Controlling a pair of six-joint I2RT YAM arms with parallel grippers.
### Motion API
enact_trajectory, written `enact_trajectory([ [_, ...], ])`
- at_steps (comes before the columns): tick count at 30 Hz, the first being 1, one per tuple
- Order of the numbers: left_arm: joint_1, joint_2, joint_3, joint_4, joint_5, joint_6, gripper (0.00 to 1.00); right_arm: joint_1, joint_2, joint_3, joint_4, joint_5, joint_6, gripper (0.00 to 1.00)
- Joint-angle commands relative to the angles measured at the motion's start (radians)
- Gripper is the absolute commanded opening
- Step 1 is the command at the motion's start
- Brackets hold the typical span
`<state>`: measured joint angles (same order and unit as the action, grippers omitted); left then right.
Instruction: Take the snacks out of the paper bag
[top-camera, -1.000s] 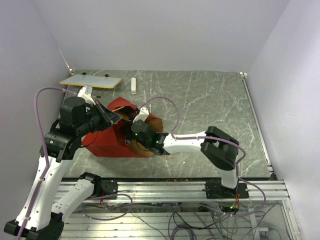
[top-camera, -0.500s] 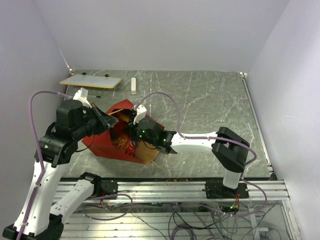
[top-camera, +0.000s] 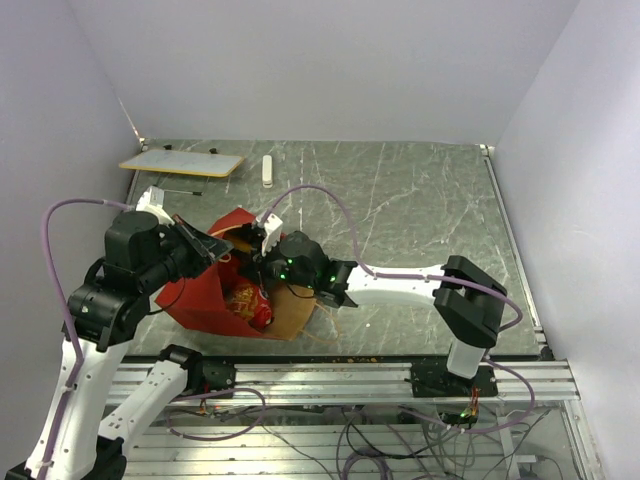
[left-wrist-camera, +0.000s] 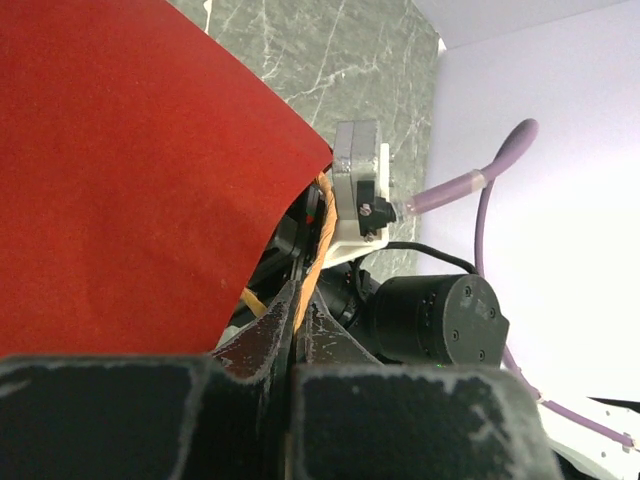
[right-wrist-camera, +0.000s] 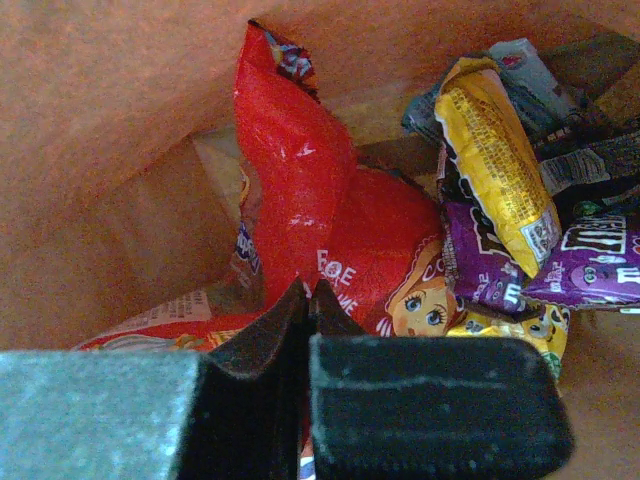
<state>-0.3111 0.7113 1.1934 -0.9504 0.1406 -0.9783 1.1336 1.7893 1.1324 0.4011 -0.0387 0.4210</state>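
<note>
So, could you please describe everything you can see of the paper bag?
The paper bag is matte red outside and brown kraft inside. It lies tipped on the table, with its mouth open toward the right arm. The left gripper pinches its tan string handle, holding it open. The right gripper is inside, shut just above a red packet among other snacks piled at the bottom.

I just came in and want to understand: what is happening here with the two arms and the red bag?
The left arm holds the paper bag by its handle, jaws shut. The right arm reaches inside, jaws shut just above a red packet. A yellow packet and purple packets lie in the bag beside it.
</note>
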Motion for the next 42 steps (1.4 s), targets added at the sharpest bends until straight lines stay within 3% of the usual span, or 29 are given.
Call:
enact_trajectory([
  [1, -0.005, -0.002, -0.014, 0.022, 0.003, -0.025, 0.07, -0.003, -0.088, 0.059, 0.073, -0.001, -0.024, 0.00],
  [19, -0.005, -0.026, -0.012, 0.034, -0.052, -0.022, 0.07, -0.010, -0.157, 0.065, -0.069, -0.014, -0.088, 0.00],
  [33, -0.005, 0.023, 0.028, 0.040, -0.059, 0.018, 0.07, -0.013, -0.246, -0.002, -0.048, 0.035, -0.054, 0.00],
  [42, -0.005, 0.023, 0.034, 0.005, -0.089, 0.012, 0.07, -0.028, -0.231, 0.086, -0.093, -0.021, 0.011, 0.00],
])
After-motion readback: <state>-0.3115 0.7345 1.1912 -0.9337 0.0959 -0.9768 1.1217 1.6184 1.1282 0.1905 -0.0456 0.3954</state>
